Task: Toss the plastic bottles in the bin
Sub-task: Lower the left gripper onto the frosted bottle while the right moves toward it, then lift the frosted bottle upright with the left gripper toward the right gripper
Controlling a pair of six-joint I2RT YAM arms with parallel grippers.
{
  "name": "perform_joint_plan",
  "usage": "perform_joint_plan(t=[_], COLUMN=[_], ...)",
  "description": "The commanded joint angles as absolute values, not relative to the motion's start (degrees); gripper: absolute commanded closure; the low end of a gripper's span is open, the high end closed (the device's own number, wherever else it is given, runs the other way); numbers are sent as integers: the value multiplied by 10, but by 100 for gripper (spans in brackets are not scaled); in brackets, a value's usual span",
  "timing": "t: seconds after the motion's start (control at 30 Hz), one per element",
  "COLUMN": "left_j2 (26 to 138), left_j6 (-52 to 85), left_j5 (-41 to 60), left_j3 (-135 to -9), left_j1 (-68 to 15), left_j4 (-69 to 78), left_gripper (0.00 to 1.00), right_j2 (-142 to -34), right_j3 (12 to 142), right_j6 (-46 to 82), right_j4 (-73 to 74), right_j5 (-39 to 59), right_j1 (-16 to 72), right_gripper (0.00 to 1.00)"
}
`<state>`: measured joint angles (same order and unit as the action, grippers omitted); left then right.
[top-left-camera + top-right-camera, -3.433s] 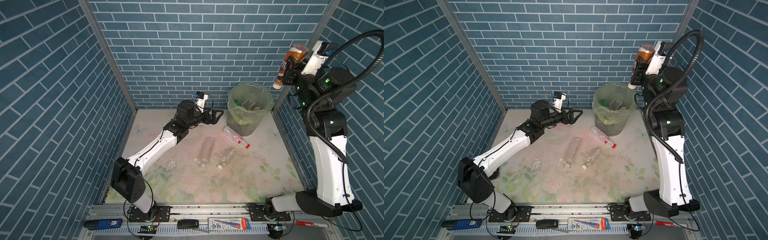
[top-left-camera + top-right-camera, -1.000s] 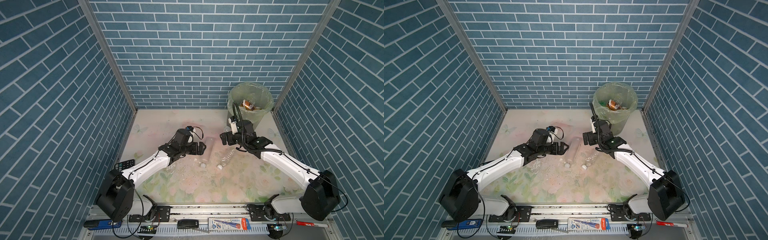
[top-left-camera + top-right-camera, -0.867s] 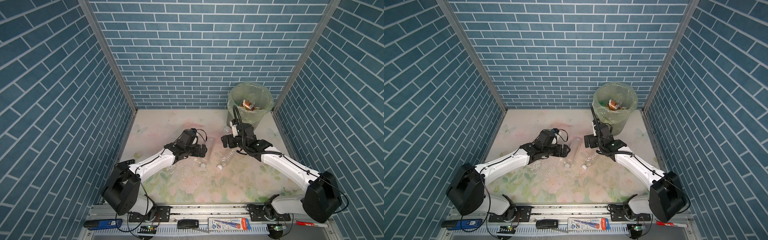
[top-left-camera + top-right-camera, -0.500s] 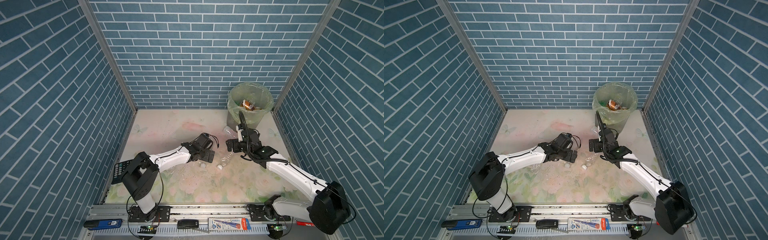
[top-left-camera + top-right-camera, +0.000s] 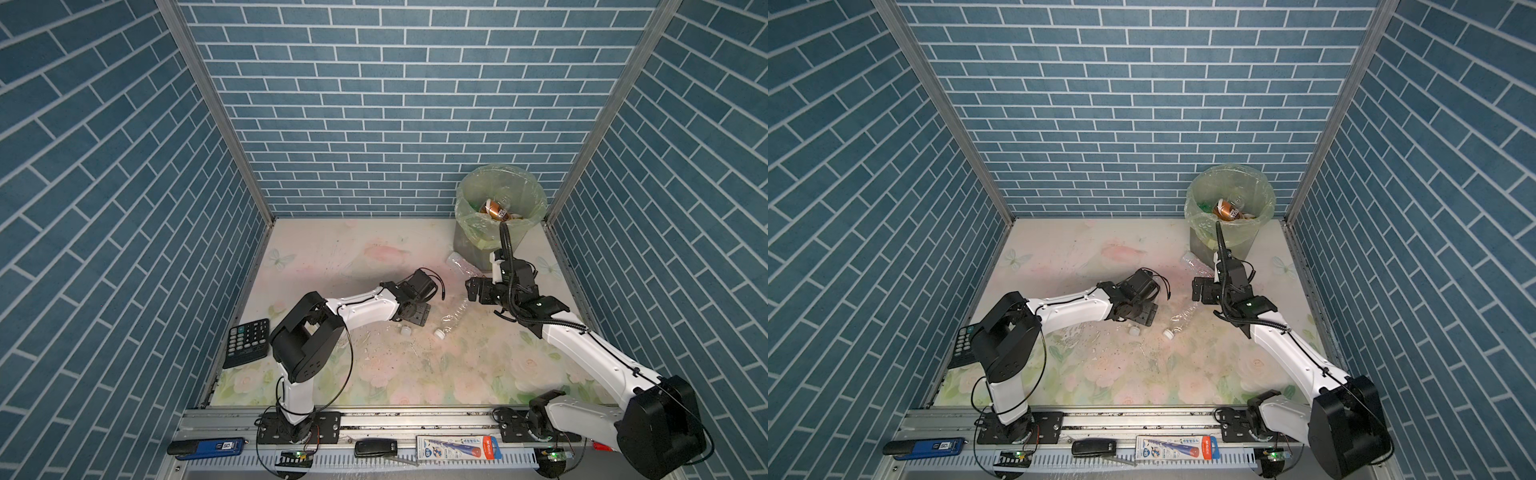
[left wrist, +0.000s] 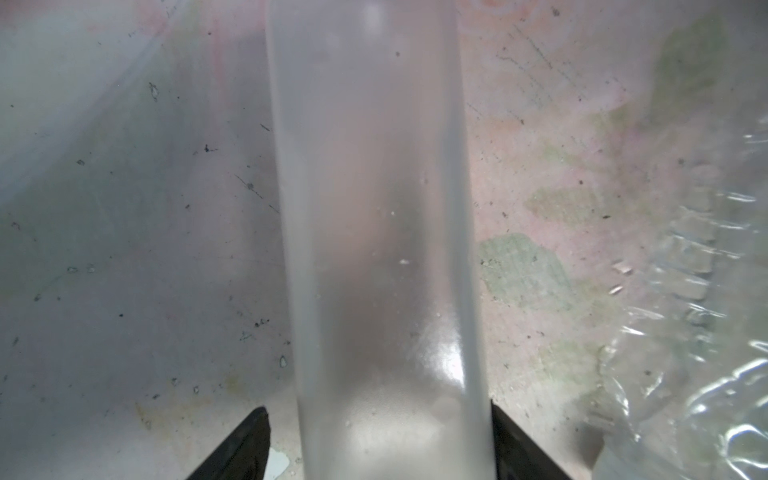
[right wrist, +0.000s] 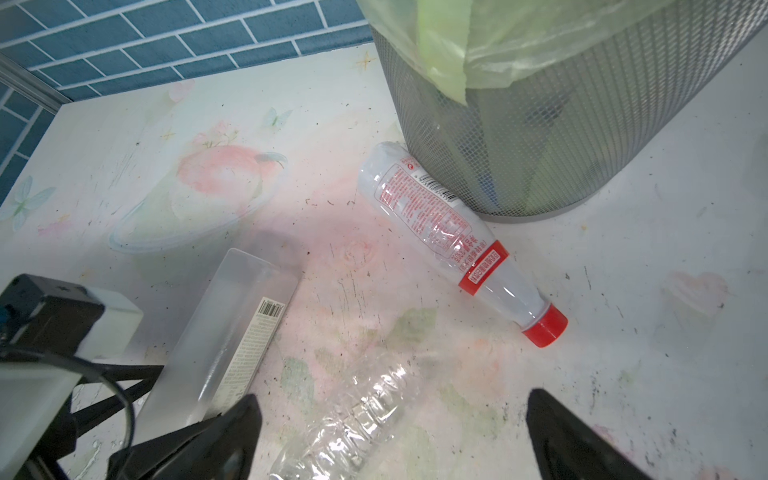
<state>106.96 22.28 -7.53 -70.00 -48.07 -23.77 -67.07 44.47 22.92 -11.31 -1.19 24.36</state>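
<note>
Right now a frosted bottle [image 6: 374,249] lies on the table [image 7: 644,291] between my left fingers [image 6: 241,453], spread with a gap on one side. Beside it, a crumpled clear bottle [image 7: 353,424] lies under my wide-spread right fingers [image 7: 573,440]. A red-capped bottle [image 7: 449,232] lies at the foot of the mesh bin [image 7: 519,124], which holds a brown bottle [image 5: 494,212].

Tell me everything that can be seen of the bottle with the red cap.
The red-capped bottle is clear plastic and looks empty. Its label has red print, a barcode and a red band near the neck. It lies on its side on the table, base by the bin, cap pointing away. Nothing holds it.
</note>
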Motion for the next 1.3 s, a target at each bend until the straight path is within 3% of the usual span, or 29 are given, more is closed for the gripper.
perform_joint_plan(t=[0.0, 0.2, 0.4, 0.87, 1.27], left_j2=[1086, 1078, 1065, 901, 845], left_j6=[219, 215, 223, 340, 393], left_j5=[-83, -88, -45, 206, 237], left_j3=[-708, -698, -670, -490, -485], left_j1=[-483, -479, -458, -313, -310], left_j4=[-260, -251, -217, 81, 176], left_gripper=[24, 41, 49, 49, 49], right_j2=[-666, -669, -667, -720, -834], right_j3=[430, 431, 434, 488, 600], right_j6=[247, 244, 248, 327, 434], right_j4=[-95, -99, -101, -70, 34], right_j5=[7, 7, 10, 62, 140], right_j1=[238, 238, 238, 238, 269], right_gripper=[1, 1, 1, 1, 1])
